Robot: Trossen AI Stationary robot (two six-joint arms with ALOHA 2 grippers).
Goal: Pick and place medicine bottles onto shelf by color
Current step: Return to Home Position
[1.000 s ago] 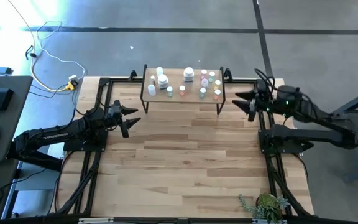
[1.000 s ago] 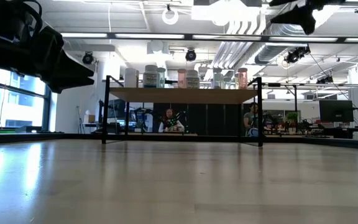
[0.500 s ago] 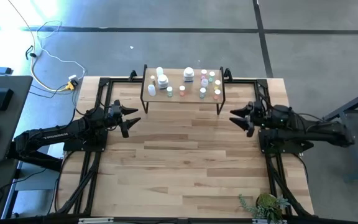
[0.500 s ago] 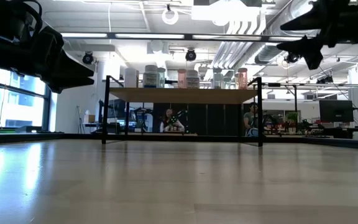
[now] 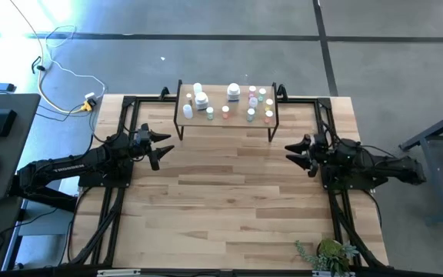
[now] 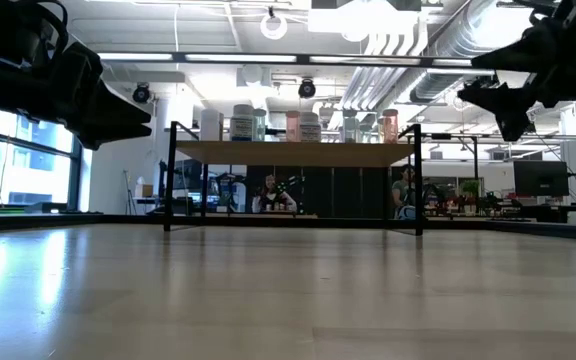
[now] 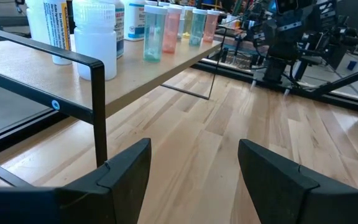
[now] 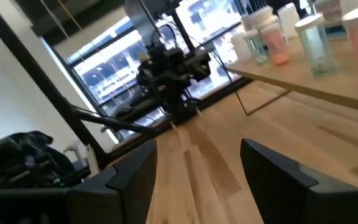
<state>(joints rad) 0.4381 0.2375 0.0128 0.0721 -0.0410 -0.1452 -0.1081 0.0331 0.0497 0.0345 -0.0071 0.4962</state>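
The shelf (image 5: 225,121) stands at the middle of the worktop's (image 5: 229,208) back edge, its long side running along that edge. The medicine bottles (image 5: 225,111) stand upright on its board. The white bottles (image 5: 201,98) are grouped at the shelf's left end. One broader white bottle (image 5: 234,92) stands near the middle, by the shelf's back edge. The pink and green bottles (image 5: 253,102) fill the right end (the tiniest ones are too small to sort further by colour).

The left pincer (image 5: 163,151) hangs above the worktop near its left edge. It is off the shelf's front left corner, apart from it, and points toward the middle of the worktop. Its fingers (image 7: 126,168) are spread wide and hold nothing. In the left wrist view bare wood shows through the gap, with the shelf's near leg just ahead.

The right pincer (image 5: 297,158) hangs near the right edge, in front of the shelf's right end and apart from it, pointing across at the other arm. It too is wide and empty. The right wrist view shows its fingers (image 8: 132,171) parted with worktop between them.

In the low view both arms are held clear above the wood. A small plant (image 5: 329,252) sits at the front right corner.
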